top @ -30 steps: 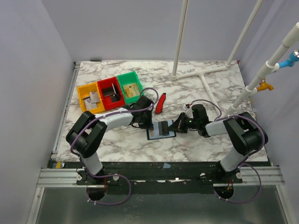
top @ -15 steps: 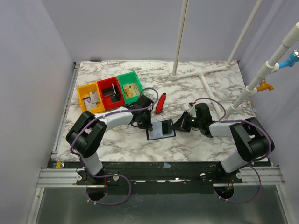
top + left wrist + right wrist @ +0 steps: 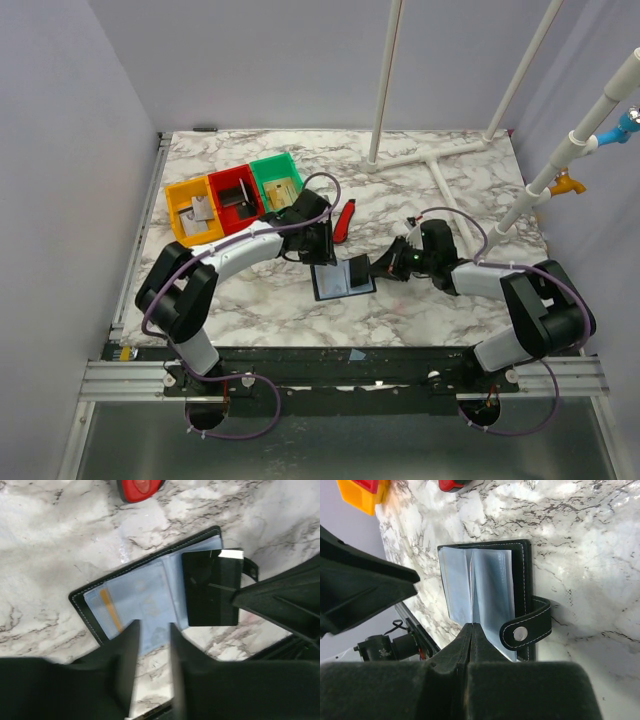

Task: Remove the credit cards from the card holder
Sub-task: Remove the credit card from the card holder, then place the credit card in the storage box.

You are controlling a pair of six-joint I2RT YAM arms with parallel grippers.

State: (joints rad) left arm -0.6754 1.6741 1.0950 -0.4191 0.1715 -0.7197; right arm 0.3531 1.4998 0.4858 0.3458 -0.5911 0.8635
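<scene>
— While the right arm has that card pinched, what is the left arm doing?

— Working from the left: the orange, red and green plastic bins (image 3: 218, 200) stand in a row, well apart from the work. Next, the left gripper (image 3: 153, 629) hovers over the near edge of the small black bifold card holder with bluish-grey pockets (image 3: 521, 575). Its fingers are a narrow gap apart, with nothing between them.

— So where are the cards?

— One thin tan-gold credit card (image 3: 108, 611) shows in the left-hand pocket. Whether more sit in the other sleeves, I cannot tell. The card holder lies open on the white marble table (image 3: 430, 180), between the two grippers.

— And on the right?

— The right gripper (image 3: 471, 628) is clamped tight on a glossy dark card and holds it upright. I'd judge that is to take the card out of the card holder, so the left fingers can take it over.
</scene>
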